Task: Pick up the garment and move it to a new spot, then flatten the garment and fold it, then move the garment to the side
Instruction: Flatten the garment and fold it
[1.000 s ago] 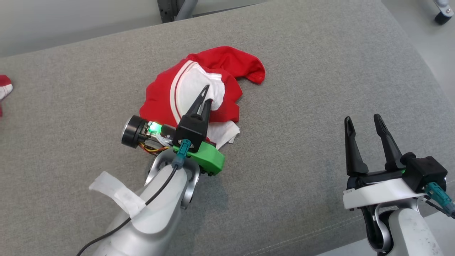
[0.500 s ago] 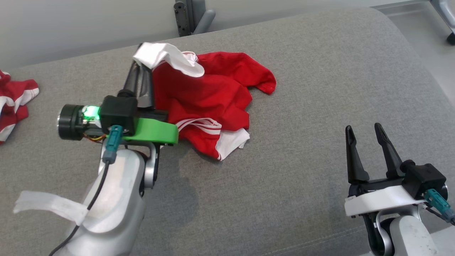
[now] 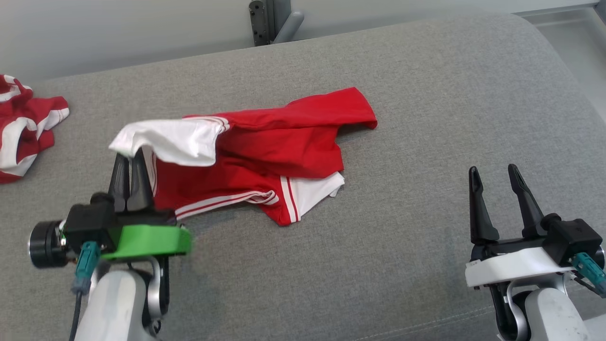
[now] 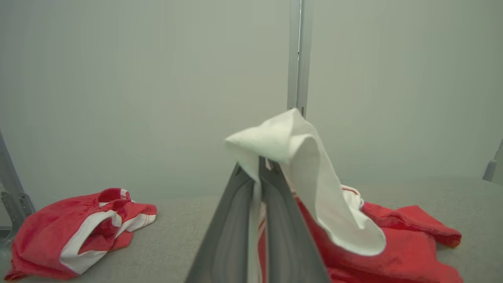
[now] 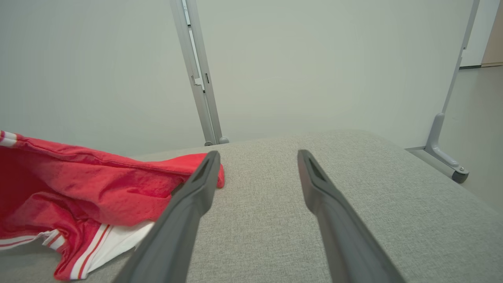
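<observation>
Relocation was in hand: your left tool (image 3: pixel 129 158) gripped the garment (image 3: pixel 284 142) by its raised white hem, the rest on the desk (image 3: pixel 426 94), your right tool (image 3: pixel 493 169) open, and lowering it flat likely came next.

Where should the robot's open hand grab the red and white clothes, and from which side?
Take the red hem corner of the red-and-white garment, coming from the robot's right with the open right gripper. That corner sticks out flat, nearest it and opposite the white end pinched by the left gripper, so pulling should spread the cloth.
</observation>
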Controlling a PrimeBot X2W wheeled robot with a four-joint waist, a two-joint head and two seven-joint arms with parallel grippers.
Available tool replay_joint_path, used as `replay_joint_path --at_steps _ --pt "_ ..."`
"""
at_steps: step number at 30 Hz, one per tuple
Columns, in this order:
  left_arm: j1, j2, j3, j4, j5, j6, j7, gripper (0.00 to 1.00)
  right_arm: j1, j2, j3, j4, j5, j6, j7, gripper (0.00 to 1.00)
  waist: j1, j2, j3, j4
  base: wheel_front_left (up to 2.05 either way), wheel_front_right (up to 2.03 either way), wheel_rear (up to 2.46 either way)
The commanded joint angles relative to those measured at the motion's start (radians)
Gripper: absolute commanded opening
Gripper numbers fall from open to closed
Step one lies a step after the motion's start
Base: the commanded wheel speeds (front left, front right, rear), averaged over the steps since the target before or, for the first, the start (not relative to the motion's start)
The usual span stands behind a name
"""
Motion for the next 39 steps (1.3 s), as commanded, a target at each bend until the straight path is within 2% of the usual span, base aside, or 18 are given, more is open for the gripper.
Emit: replay_joint_path --at_steps 1,5,18,28,30,31,39 --pt "0.057 0.001 0.024 -0.013 -0.008 -0.017 0.0 0.0 0.009 -0.003 -0.005 -0.001 -0.006 0.0 -0.004 1.0 0.0 0.0057 0.003 0.005 0.0 0.0 0.0" --pt "0.137 -0.008 0.059 -0.013 -0.019 -0.042 0.0 0.0 0.01 -0.003 -0.01 0.002 -0.008 0.0 -0.004 1.0 0.0 0.0057 0.005 0.011 0.0 0.0 0.0" --pt "0.342 -0.057 0.114 0.002 0.029 -0.18 0.0 0.0 0.009 -0.003 -0.018 0.01 -0.015 0.0 -0.004 1.0 0.0 0.0057 0.003 0.024 0.0 0.0 0.0" --pt "0.407 -0.086 0.162 0.109 0.067 -0.229 0.0 0.0 0.009 -0.003 -0.03 0.014 -0.014 0.0 -0.004 1.0 0.0 0.0057 0.003 0.034 0.0 0.0 0.0" --pt "0.402 -0.091 0.176 0.119 0.07 -0.236 0.0 0.78 0.008 -0.003 -0.03 0.016 -0.015 0.0 -0.004 1.0 0.0 0.0057 0.004 0.04 0.0 0.0 0.0" --pt "0.398 -0.094 0.183 0.125 0.07 -0.24 0.0 1.0 0.008 -0.003 -0.032 0.017 -0.016 0.0 -0.004 1.0 0.0 0.0057 0.003 0.044 0.0 0.0 0.0" --pt "0.348 -0.084 0.288 0.234 0.077 -0.273 0.0 1.0 0.001 -0.003 -0.026 0.026 -0.018 0.0 -0.004 1.0 0.0 0.0057 -0.006 0.077 0.0 0.0 0.0"
